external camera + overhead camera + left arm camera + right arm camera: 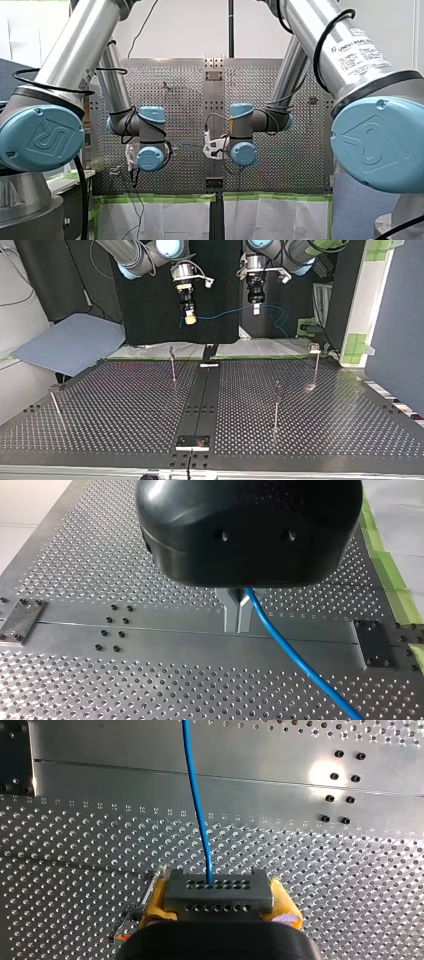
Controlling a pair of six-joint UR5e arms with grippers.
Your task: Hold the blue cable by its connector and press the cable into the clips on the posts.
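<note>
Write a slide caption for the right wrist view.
Yellow-padded right gripper clamps the grey connector; blue cable runs ahead above the table.

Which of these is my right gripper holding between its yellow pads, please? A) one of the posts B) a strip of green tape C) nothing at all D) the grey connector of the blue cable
D: in the right wrist view, the right gripper has its yellow pads closed on the grey connector, and the blue cable runs out of it.
</note>
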